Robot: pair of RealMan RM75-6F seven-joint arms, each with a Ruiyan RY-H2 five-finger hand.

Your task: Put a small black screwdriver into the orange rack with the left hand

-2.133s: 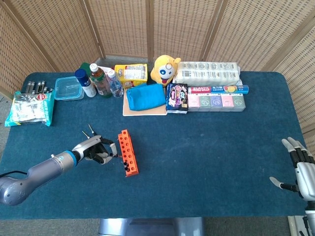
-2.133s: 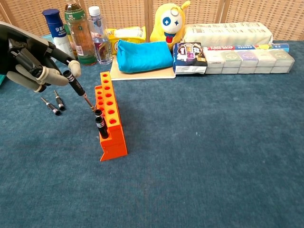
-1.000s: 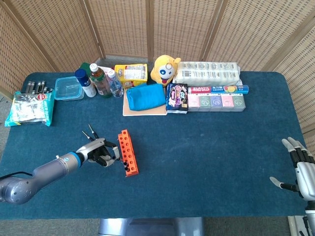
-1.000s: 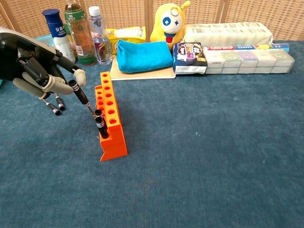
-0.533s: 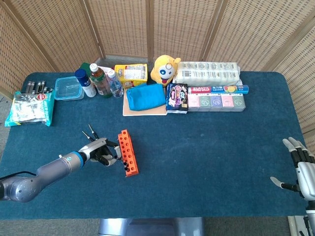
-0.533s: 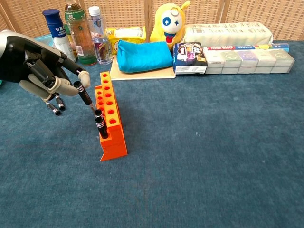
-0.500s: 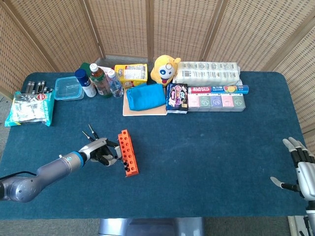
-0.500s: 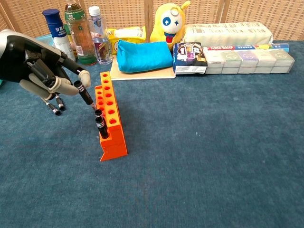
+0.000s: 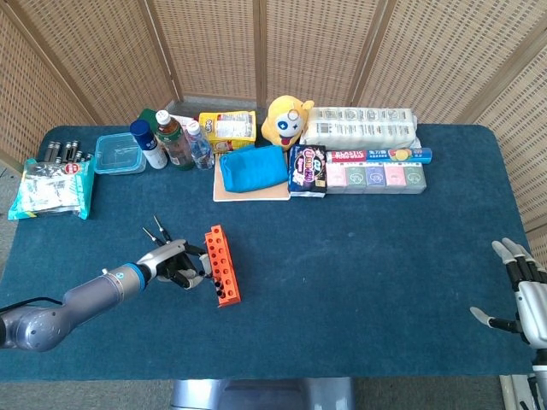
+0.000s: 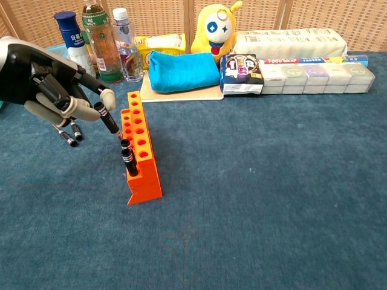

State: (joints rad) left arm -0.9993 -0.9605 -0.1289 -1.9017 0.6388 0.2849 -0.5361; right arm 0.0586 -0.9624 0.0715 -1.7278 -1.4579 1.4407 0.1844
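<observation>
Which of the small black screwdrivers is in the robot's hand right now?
The tilted screwdriver, pinched by the left hand beside the orange rack; two stand in the rack, two lie on the table.

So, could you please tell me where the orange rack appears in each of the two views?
Head view: the orange rack lies left of centre, just right of the left hand.
Chest view: the rack stands left of centre, beside that hand.
Shared landmark: the yellow plush toy behind it.
</observation>
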